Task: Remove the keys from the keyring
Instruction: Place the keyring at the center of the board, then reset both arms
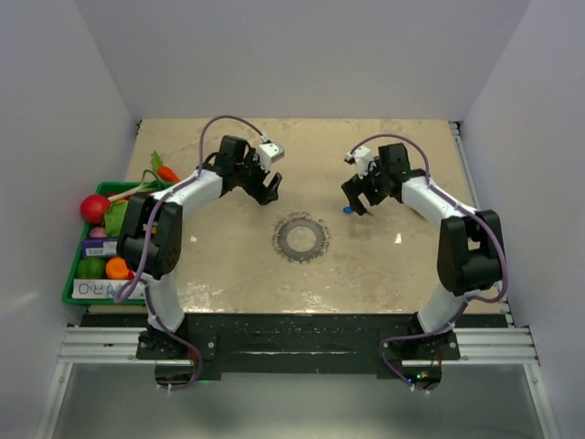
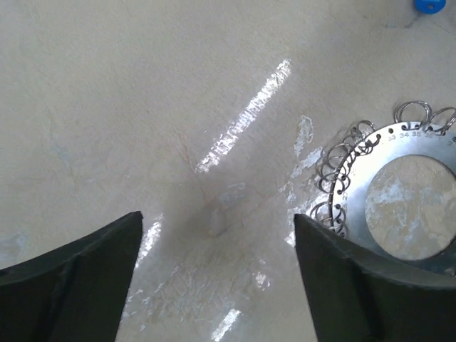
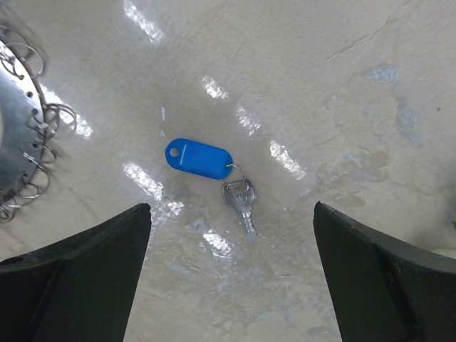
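Looks done: the blue-tagged key (image 3: 241,199) lies mid-frame, apart from the keyring (image 3: 13,100) at upper left, with left gripper (image 2: 217,217) and right gripper (image 3: 232,206) both spread, holding nothing.

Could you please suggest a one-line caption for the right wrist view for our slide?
Open right tool hovers over the blue-tagged silver key, lying on the table apart from the keyring.

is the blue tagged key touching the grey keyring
Apart. The right wrist view shows the key and its blue tag lying on the table, with a clear strip of bare tabletop between them and the keyring at the left edge.
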You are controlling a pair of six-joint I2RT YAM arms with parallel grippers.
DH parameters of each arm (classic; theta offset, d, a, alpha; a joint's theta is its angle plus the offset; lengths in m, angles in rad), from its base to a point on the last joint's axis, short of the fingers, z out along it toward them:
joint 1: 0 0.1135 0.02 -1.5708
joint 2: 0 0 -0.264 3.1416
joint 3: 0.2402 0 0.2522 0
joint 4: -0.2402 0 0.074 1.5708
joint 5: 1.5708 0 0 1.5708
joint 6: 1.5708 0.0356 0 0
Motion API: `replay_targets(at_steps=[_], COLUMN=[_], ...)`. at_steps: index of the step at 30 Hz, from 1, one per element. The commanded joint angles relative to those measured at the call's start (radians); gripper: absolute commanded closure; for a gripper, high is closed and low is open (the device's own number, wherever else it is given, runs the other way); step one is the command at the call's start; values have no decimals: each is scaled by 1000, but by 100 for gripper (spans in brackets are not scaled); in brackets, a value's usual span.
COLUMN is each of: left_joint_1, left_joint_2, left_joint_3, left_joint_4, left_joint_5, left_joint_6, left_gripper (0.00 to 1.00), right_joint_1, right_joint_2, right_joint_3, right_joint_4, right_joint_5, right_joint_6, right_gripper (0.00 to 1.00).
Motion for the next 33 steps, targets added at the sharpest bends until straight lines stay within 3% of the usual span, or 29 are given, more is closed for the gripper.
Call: replay_targets(at_steps=[1,9,17,20,24,27,33], left_joint_1=[47,84,85,91,107,136,240], left_joint_2=[-160,-478,-824,-928,-1094,-1200,-1245], left_joint_3=[-33,-69,-211,-281,-494,-592,-611], left_joint_4=[45,-55,-82,-95,-6,55,51], left_joint_5=[21,94,-45,-88,-105,-53,33], left_joint_6=[-27,-51,-78,-35,-27,-56,-88], left_gripper=[1,1,1,1,1,1,1], right_joint_1=[-3,-3,-4,-3,-3,-4,-3], right_joint_2=[-184,-564,-1044,-1130,-1236,-1263,-1266], right_joint_3=[10,-65,-257,-308,-368,-417,-420], right_joint_4=[-6,15,93,104,103,118,118], right_joint_5=[-43,80,207,244,250,250,255], right_joint_6=[9,137,199,204,216,219,227], right_gripper=[1,1,1,1,1,1,1])
